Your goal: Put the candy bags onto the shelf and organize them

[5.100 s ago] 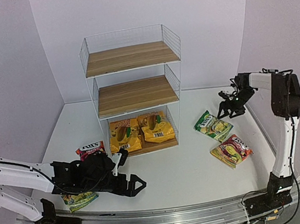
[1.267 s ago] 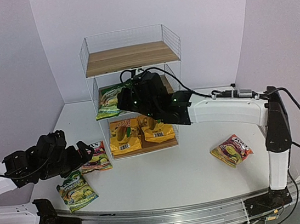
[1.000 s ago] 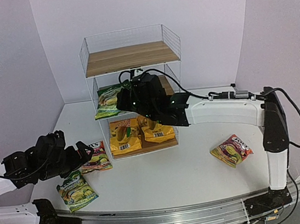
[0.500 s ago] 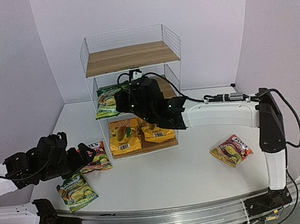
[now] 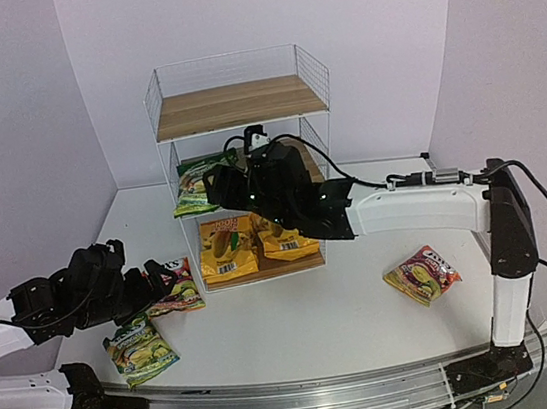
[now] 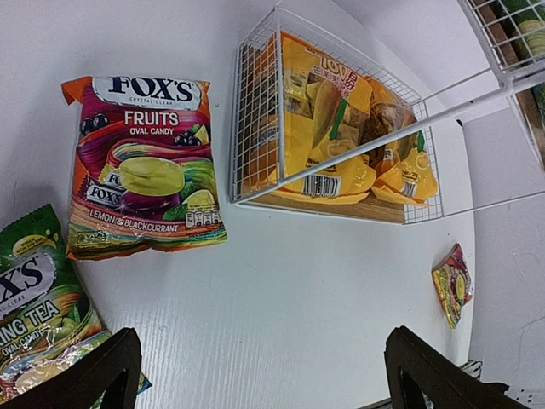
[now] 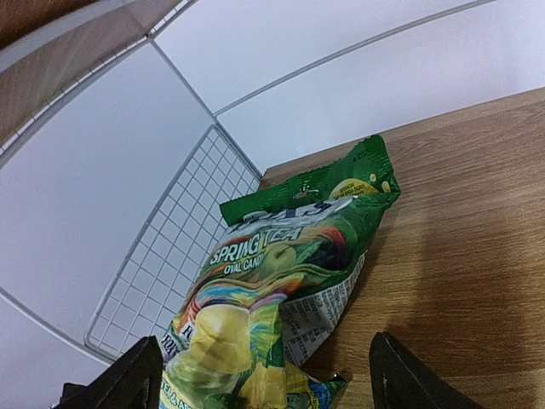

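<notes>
Glossy green pouch point(image 7: 272, 281) lies crumpled on wood-grain shelf board point(image 7: 460, 230).

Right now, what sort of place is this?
Probably a lab test cell, not a shop: plain walls, a white table, one small wire shelf with candy bags.

From where I stand, a white bench point(image 5: 320, 329) takes up the middle of the room, its painted top showing faint brush strokes up close. Along its edge at 6 o'clock runs a silver aluminium rail point(image 5: 310, 401) with slotted tracks. Pale lilac walls close it in: the back wall point(image 5: 372, 30) at 12 o'clock, one side wall point(image 5: 4, 149) at 9 o'clock, the other side wall point(image 5: 530, 80) at 3 o'clock.
</notes>
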